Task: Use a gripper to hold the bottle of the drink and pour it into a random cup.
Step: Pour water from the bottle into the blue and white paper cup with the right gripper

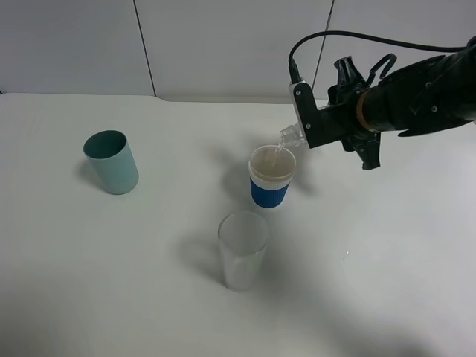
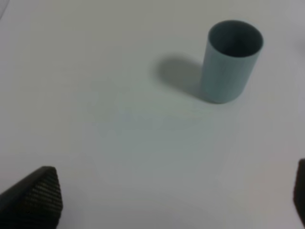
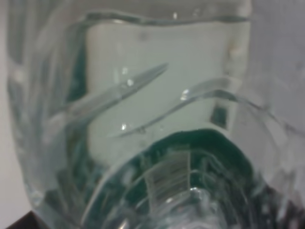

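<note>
My right gripper [image 1: 314, 123] is shut on the bottle of the drink [image 1: 291, 136] and holds it tipped down to the left, its mouth just over the cup [image 1: 270, 178]. The cup is blue below with a white rim band, and a thin stream of clear liquid falls into it. Most of the bottle is hidden by the black fingers. In the right wrist view the clear bottle [image 3: 157, 119] with its dark green label fills the picture. My left gripper [image 2: 171, 195] is open over bare table, with one black finger [image 2: 38, 198] at each lower corner of its view.
A teal-green cup [image 1: 111, 162] [image 2: 231, 62] stands at the left of the white table [image 1: 387, 245]. A tall clear glass tumbler [image 1: 242, 249] stands just in front of the blue cup. A black cable [image 1: 349, 36] arcs above the right arm.
</note>
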{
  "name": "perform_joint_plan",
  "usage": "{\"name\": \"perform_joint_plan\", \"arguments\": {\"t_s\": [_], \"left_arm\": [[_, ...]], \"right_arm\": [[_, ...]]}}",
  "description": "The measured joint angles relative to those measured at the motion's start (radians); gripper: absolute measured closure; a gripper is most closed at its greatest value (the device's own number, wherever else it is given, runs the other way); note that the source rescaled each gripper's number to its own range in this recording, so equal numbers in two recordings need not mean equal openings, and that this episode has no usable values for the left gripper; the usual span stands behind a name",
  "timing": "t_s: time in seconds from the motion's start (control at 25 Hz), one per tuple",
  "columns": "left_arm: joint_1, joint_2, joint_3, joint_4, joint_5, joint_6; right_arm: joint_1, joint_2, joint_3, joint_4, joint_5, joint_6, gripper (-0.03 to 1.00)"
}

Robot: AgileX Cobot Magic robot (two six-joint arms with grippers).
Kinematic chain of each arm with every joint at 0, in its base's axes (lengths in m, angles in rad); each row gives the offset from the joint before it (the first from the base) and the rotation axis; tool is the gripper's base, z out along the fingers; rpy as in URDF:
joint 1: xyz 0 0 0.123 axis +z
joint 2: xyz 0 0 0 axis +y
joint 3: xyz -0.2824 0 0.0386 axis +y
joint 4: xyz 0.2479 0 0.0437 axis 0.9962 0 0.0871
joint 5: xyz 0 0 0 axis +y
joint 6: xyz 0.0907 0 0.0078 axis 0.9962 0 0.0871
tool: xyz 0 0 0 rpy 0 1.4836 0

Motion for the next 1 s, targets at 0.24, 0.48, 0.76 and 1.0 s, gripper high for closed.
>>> {"name": "perform_joint_plan", "arguments": {"t_s": [0.24,0.48,0.76,1.0], "left_arm": [[0.0,0.0,0.0,0.0,0.0,0.0],[0.0,0.0,0.0,0.0,0.0,0.0],[0.0,0.0,0.0,0.0,0.0,0.0],[0.0,0.0,0.0,0.0,0.0,0.0]], "right_arm": [[0.013,0.0,-0.019,0.0,0.013,0.0,0.97],[0.018,0.0,-0.028,0.0,0.02,-0.003,0.97],[0.018,0.0,-0.028,0.0,0.026,-0.008,0.97],[0.018,0.0,-0.028,0.0,0.027,-0.043,0.97]]}}
